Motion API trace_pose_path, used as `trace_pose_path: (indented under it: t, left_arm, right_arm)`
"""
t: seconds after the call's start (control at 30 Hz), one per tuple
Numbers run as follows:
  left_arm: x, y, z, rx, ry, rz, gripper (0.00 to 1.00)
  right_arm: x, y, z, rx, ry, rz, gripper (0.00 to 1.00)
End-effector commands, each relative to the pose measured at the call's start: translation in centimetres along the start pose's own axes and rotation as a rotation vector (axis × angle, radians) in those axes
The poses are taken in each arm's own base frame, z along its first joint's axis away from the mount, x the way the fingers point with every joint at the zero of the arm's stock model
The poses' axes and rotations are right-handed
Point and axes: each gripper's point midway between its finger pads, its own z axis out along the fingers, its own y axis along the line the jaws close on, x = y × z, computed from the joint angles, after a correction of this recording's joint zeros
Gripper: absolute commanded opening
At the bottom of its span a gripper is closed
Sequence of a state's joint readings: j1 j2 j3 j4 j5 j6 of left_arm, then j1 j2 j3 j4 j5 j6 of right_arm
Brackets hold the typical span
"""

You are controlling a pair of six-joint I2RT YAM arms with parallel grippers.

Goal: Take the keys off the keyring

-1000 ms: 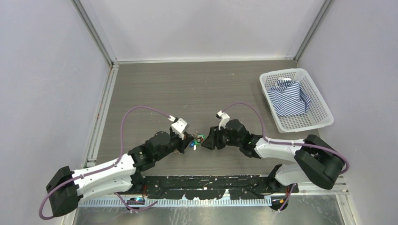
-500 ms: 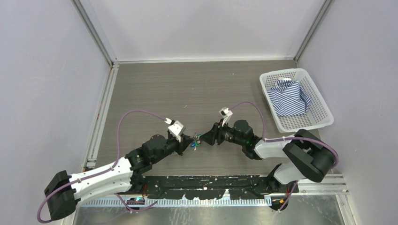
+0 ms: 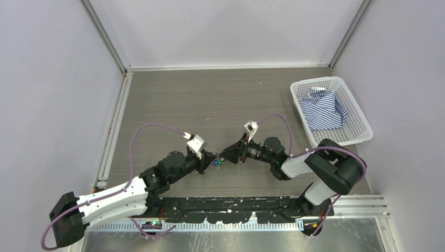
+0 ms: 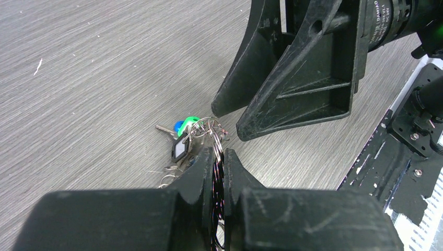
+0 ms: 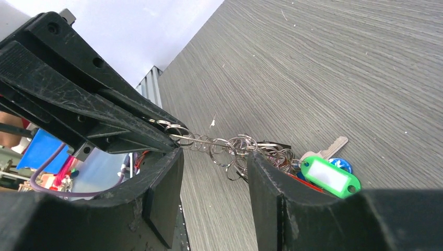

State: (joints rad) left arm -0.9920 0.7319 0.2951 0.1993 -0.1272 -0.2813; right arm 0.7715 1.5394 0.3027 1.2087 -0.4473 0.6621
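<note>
My left gripper (image 4: 218, 153) is shut on the keyring (image 4: 216, 172), a silvery ring clamped edge-on between its jaws. The keys (image 4: 184, 137) hang from it in a bunch with several small rings, clear of the table; a green tag (image 5: 329, 176), a blue head (image 5: 343, 164) and a silver key (image 5: 333, 147) show. My right gripper (image 5: 214, 175) is open, its fingers either side of the keyring (image 5: 209, 141) and its small rings, touching nothing. From above, the left gripper (image 3: 211, 157) and right gripper (image 3: 226, 156) meet tip to tip over the keys (image 3: 218, 162).
A white basket (image 3: 362, 132) holding a striped blue cloth (image 3: 322, 107) stands at the back right. The black mounting rail (image 3: 236, 206) runs along the near edge, in front of the bunch. Grey walls enclose the wood-grain table on three sides.
The right gripper has turned and risen until its fingers flank the keyring. The left arm has barely moved, still clamped on the ring.
</note>
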Motion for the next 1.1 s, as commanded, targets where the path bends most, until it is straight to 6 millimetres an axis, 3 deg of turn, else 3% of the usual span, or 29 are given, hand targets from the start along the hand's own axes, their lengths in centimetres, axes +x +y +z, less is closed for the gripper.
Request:
trace_pose_path:
  t: [0.0,0.73,1.07]
  left_arm:
    - [0.9,0.1,0.0,-0.002,0.027,-0.015,0.00]
    - [1.4,0.5,0.0,-0.028,0.045,-0.018,0.00]
    - [1.4,0.5,0.0,-0.025,0.047,-0.022,0.00]
  right_arm:
    - [-0.6,1.1,0.3,-0.059,-0.039,-0.036,0.53]
    - [2.1,0.6,0.3,-0.018,0.025,-0.009,0.54]
    - [2.0,0.0,0.9,-0.001,0.017,-0.012,0.52]
